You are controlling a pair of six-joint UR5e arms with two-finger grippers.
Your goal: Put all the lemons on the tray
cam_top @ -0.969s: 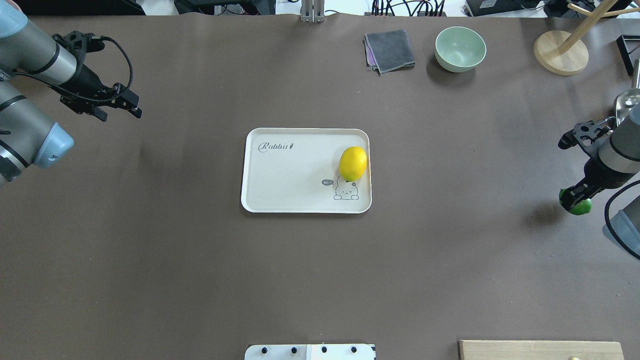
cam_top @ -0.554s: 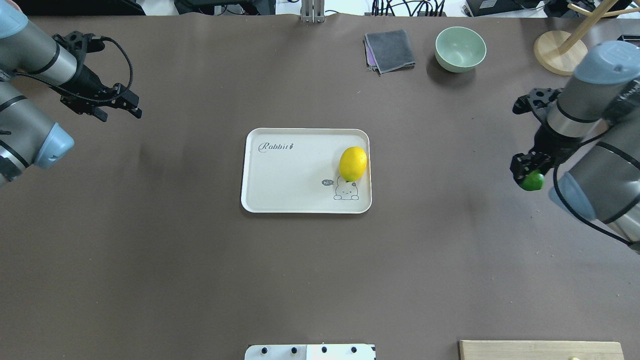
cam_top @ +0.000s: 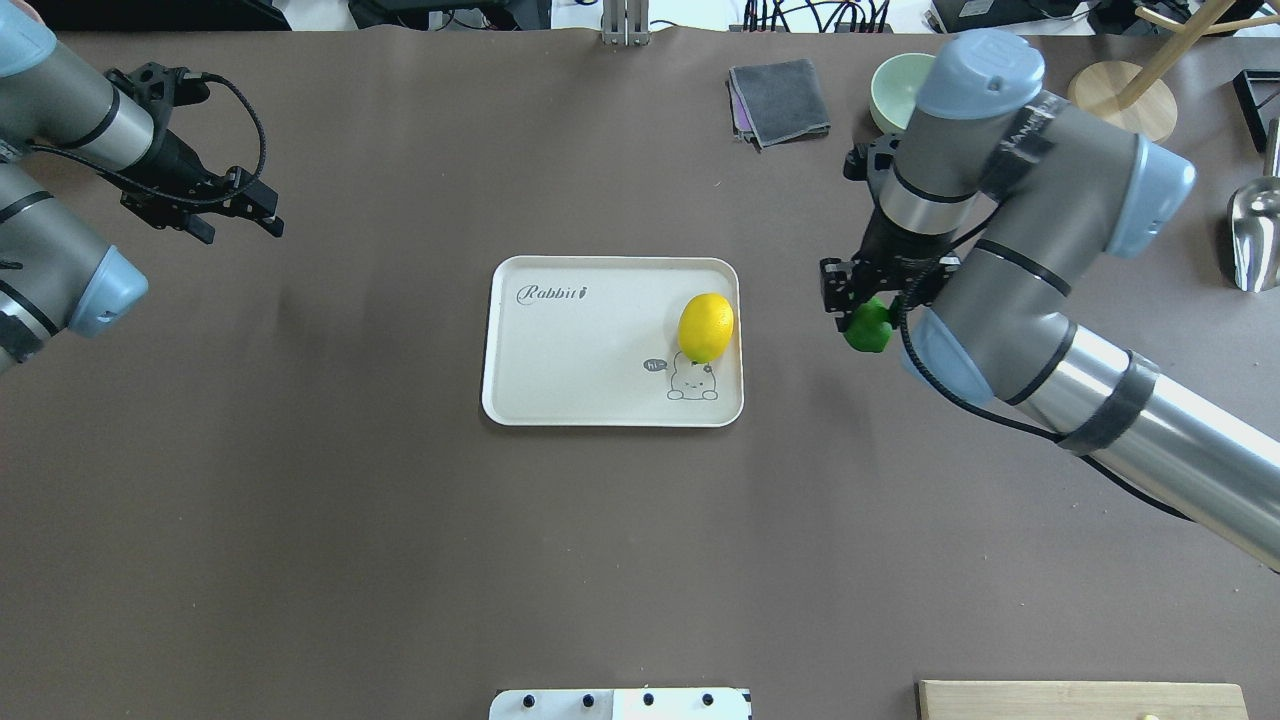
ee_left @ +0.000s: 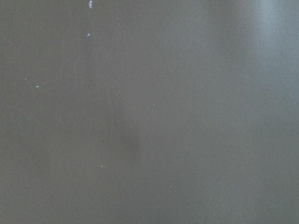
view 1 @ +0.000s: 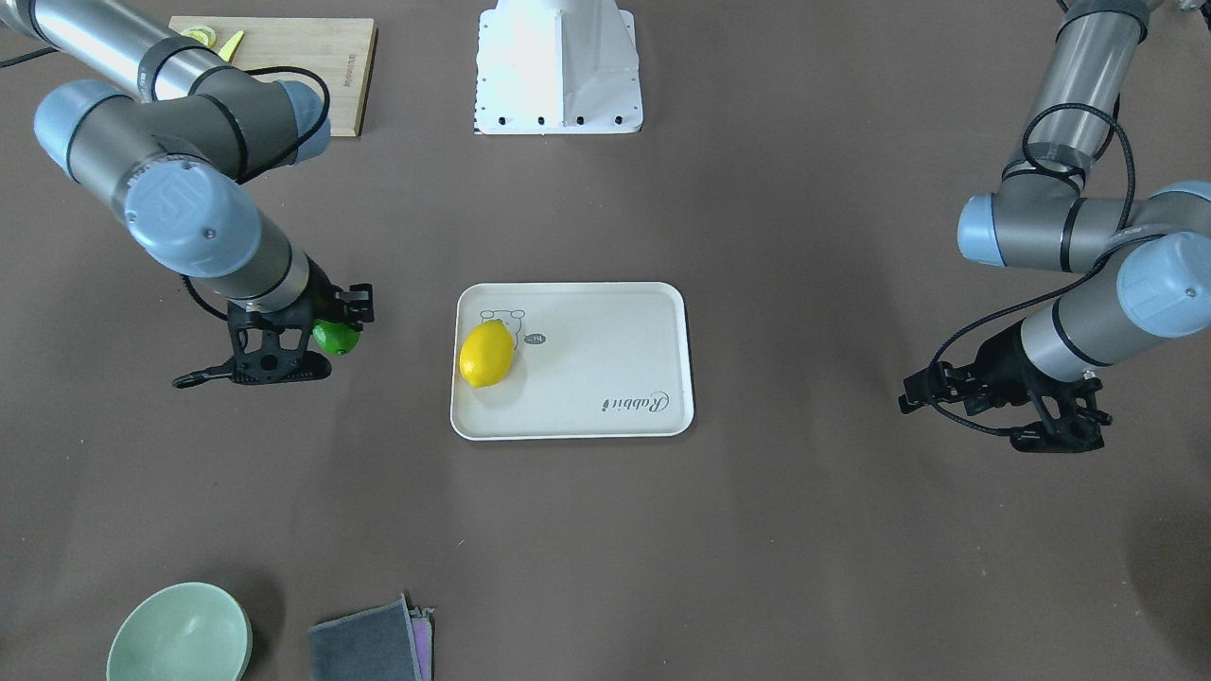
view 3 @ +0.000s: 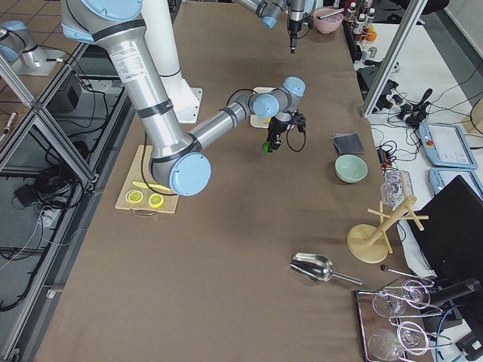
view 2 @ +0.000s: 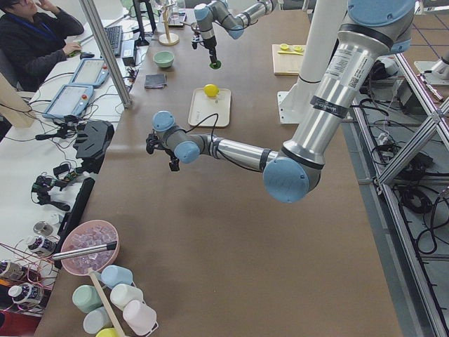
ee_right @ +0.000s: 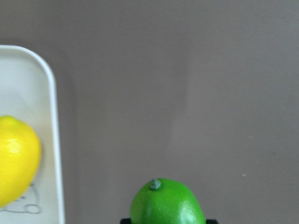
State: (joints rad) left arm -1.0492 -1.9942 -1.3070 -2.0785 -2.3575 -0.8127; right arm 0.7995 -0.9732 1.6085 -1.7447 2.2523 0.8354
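Observation:
The cream-white tray (cam_top: 560,350) with "Rabbit" script lies mid-table. The yellow lemon (cam_top: 706,326) rests on the tray's right side, by the cartoon animal; it also shows in the front view (view 1: 486,354) and the right wrist view (ee_right: 16,158). My right gripper (cam_top: 868,318) is shut on the green lemon (cam_top: 868,328) and holds it above the table just right of the tray; the green lemon also shows in the front view (view 1: 336,338) and the right wrist view (ee_right: 167,203). My left gripper (cam_top: 262,215) hangs empty, far left of the tray; its jaws stand wide open.
A green bowl (cam_top: 898,85) and a folded grey cloth (cam_top: 779,101) sit at the back right. A wooden stand (cam_top: 1120,105) and a metal scoop (cam_top: 1254,235) are at the far right. A wooden cutting board (cam_top: 1082,700) lies at the near right edge.
My right arm has carried the green lemon from the table's far right edge leftward to just beside the tray. The left arm and the yellow lemon have not moved.

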